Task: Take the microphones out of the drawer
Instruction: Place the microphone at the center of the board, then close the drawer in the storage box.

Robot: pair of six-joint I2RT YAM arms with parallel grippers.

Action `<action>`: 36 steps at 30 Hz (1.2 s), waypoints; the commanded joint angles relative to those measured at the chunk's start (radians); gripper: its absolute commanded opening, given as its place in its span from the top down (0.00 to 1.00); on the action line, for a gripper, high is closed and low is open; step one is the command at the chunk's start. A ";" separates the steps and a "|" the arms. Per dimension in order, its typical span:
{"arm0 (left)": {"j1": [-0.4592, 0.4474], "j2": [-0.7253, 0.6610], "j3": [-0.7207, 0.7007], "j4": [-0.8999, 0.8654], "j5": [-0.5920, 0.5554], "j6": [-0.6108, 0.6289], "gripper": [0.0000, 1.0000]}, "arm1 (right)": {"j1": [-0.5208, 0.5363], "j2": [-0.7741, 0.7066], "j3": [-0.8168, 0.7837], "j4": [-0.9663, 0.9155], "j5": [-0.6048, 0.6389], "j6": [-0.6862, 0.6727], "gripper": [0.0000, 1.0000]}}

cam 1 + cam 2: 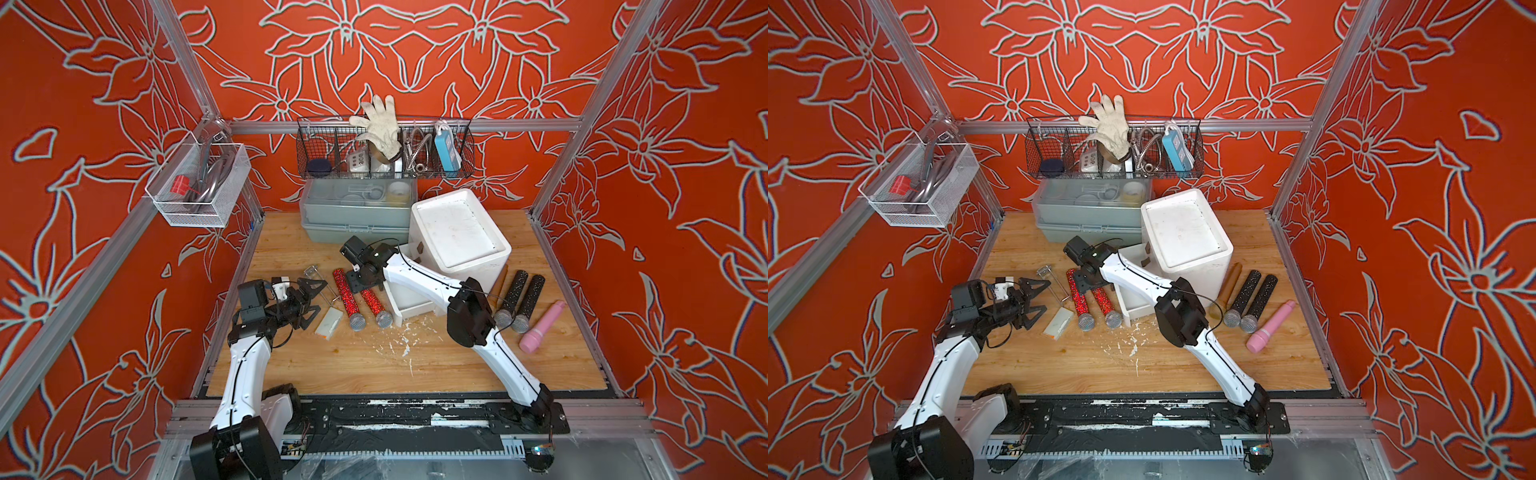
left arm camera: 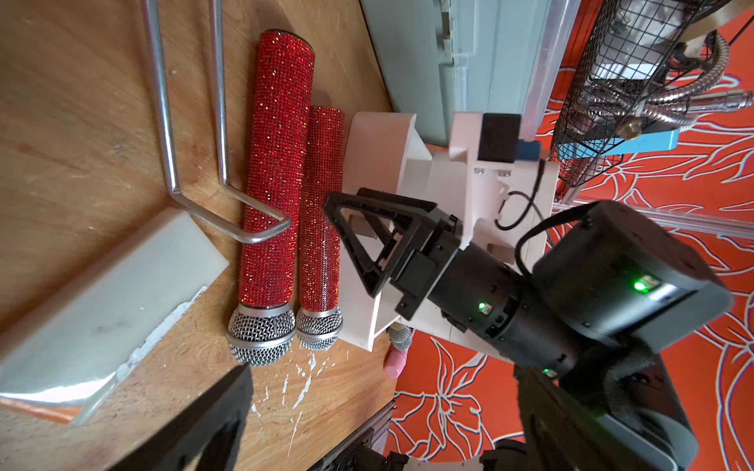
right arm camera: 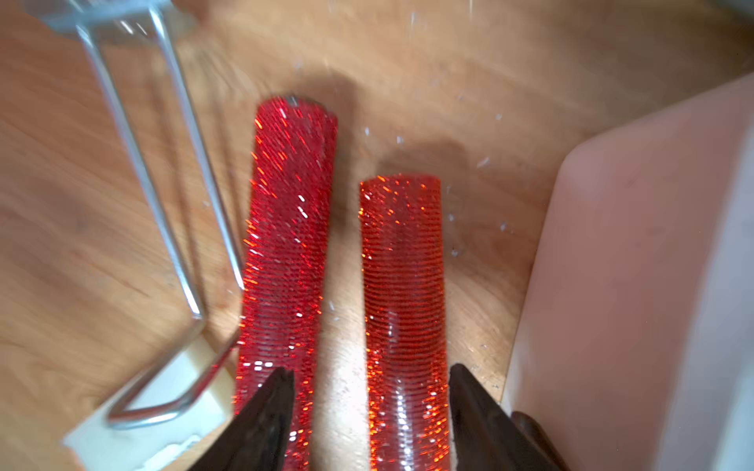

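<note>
Wood tabletop (image 1: 374, 365), 2 red microphones (image 2: 277, 171) between wire hook (image 2: 164, 122) and drawer (image 1: 417, 311), right gripper (image 3: 369, 367) spread above, left gripper (image 1: 322, 296) spread

A: The two glitter microphones (image 1: 347, 297) are red, with silver mesh heads.
B: And the speckled microphones (image 1: 515, 293)?
A: Black, flecked white, silver heads too. The pink microphone (image 1: 542, 326) is plain, the drawer unit (image 1: 457, 232) white.
B: Pale wood-grain tabletop (image 1: 353, 365); orange-red walls (image 1: 685, 166) with grey-white flower outlines.
A: And a blue power strip (image 1: 446, 151).

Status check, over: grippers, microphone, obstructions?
Left gripper open, empty. Right gripper jaws open, astride red microphone on table beside drawer. Second red microphone alongside.
</note>
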 commanded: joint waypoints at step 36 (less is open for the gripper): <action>-0.398 0.211 0.089 0.199 -0.178 -0.097 0.00 | -0.663 -1.011 -0.583 -0.113 0.115 -0.275 0.15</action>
